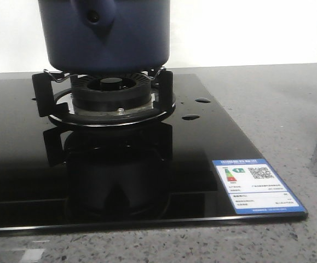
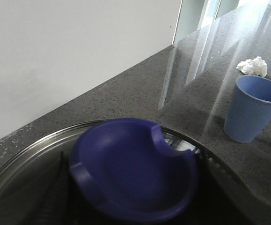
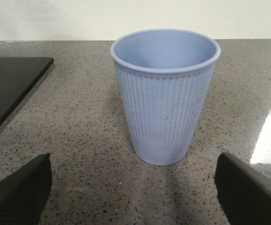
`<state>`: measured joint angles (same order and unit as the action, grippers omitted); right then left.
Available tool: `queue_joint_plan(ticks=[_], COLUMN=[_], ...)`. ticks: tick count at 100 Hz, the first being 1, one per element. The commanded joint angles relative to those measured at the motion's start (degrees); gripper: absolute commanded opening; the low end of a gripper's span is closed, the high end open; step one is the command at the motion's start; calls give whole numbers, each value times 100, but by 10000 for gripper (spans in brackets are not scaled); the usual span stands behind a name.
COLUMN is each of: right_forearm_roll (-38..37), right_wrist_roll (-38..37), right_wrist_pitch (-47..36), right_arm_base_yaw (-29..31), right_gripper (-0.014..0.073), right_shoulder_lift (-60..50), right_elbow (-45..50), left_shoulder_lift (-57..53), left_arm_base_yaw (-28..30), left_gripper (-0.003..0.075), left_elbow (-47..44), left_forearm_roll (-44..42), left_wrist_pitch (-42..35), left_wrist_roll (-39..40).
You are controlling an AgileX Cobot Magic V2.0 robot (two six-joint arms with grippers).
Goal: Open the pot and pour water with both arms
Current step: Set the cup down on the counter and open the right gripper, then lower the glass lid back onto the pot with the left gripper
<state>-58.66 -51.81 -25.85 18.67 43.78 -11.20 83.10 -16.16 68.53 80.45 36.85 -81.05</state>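
Note:
The dark navy-blue pot point(image 1: 106, 38) stands on the gas burner point(image 1: 111, 93), its handle stub with a hole point(image 1: 94, 15) facing the front camera; its top is out of view. In the left wrist view, my left gripper point(image 2: 133, 197) closes round the blue knob point(image 2: 133, 171) of the steel-rimmed glass lid point(image 2: 27, 145); one dark ribbed finger point(image 2: 55, 197) lies against the knob's side. My right gripper point(image 3: 133, 161) is open and empty, low over the counter, with a light blue ribbed cup point(image 3: 164, 98) standing upright and empty just ahead of its fingers.
The burner sits on a glossy black cooktop point(image 1: 16, 159) with a label sticker point(image 1: 255, 186) at its front right corner and a few water drops point(image 1: 191, 116). Grey speckled counter point(image 3: 79, 122) surrounds it. The cup also shows in the left wrist view point(image 2: 252, 110), with a crumpled tissue point(image 2: 253, 66) behind it.

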Motion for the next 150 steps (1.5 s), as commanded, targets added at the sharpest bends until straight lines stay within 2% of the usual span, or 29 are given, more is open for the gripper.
queue_joint_plan(ticks=[1,27,90,95,107,112,138,144,150], right_forearm_roll=[79,69,69,69,69,69,69,69,69], right_wrist_roll=[8,8,8,8,8,8,8,8,8], right_wrist_pitch=[-334,-334,-334,-334,-334,-336,-919,-1176,-1541], right_arm_base_yaw=[28,28,28,28,28,28,28,28,28], right_gripper=[640,640,640,640,640,640,636,594,514], right_shoulder_lift=[-44,-44,-44,-44,-44,-44,-44,-44,-44], right_elbow=[-125,-125,-125,-125,-125,-125,-125,-125,-139], left_shoulder_lift=[-124,-85,36,36,23,-11,-795,-1086,-1379], left_arm_base_yaw=[-45,-45,-45,-45,-45,-10,534,733,987], left_gripper=[388,388,393,414,559,584,584,562,496], left_elbow=[233,233,233,233,233,233,233,233,233], left_forearm_roll=[547,562,573,573,573,573,573,573,573], left_wrist_pitch=[5,-15,7,7,51,76,177,166,153], left_wrist_roll=[-173,-542,-542,-542,-542,-542,-532,-437,-329])
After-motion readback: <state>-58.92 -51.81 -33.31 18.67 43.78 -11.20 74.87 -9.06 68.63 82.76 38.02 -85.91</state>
